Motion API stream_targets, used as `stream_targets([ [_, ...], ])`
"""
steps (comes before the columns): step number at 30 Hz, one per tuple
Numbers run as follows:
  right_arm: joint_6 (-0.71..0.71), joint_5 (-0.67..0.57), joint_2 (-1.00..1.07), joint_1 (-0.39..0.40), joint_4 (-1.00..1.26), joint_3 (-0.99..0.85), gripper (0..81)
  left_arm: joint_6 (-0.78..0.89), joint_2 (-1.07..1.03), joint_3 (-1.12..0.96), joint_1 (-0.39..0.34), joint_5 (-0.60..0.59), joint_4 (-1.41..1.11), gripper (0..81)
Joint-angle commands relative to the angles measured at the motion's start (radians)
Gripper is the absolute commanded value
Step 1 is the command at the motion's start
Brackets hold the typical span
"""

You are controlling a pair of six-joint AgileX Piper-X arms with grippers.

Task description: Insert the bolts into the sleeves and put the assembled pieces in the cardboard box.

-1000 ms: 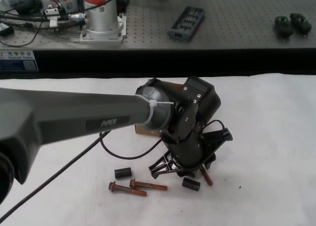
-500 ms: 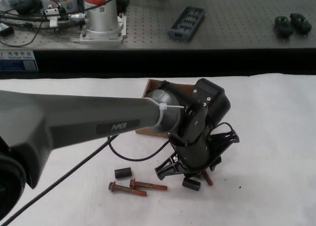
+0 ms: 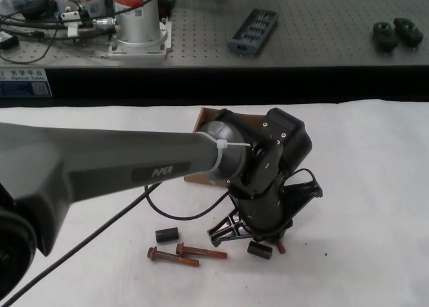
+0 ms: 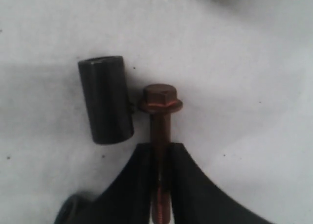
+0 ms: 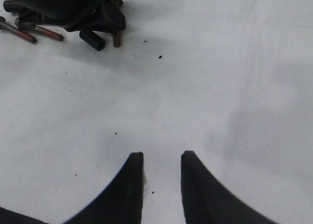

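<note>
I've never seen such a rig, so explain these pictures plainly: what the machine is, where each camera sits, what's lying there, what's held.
Two robot arms work at a bench under a white cloth. The high view looks down from behind them; the other two come from a camera on each wrist. The left gripper is shut on a brown bolt, beside a black sleeve. The right gripper hangs open, holding nothing. Two loose bolts, two more sleeves and a cardboard box lie nearby.
</note>
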State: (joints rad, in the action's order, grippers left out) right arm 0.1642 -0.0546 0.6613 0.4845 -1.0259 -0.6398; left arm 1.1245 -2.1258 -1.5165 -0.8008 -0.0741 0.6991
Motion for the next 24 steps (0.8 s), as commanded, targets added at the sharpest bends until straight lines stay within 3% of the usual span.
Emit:
stream_targets([
  [1, 0.008, -0.012, -0.012, -0.008, -0.001, -0.001, 20.0, 0.000, -0.032, 0.005, -0.013, -0.025, 0.039, 0.6],
  [8, 0.002, -0.012, -0.012, -0.008, -0.001, -0.001, 20.0, -0.050, -0.015, 0.005, -0.010, -0.067, 0.037, 0.6],
  [15, -0.017, -0.020, -0.012, -0.008, 0.012, -0.001, 20.0, -0.399, 0.076, 0.005, 0.023, -0.066, -0.036, 0.6],
  [24, -0.189, -0.191, 0.020, -0.008, 0.078, -0.001, 15.7, -0.535, 0.241, 0.005, 0.096, -0.050, -0.155, 0.6],
])
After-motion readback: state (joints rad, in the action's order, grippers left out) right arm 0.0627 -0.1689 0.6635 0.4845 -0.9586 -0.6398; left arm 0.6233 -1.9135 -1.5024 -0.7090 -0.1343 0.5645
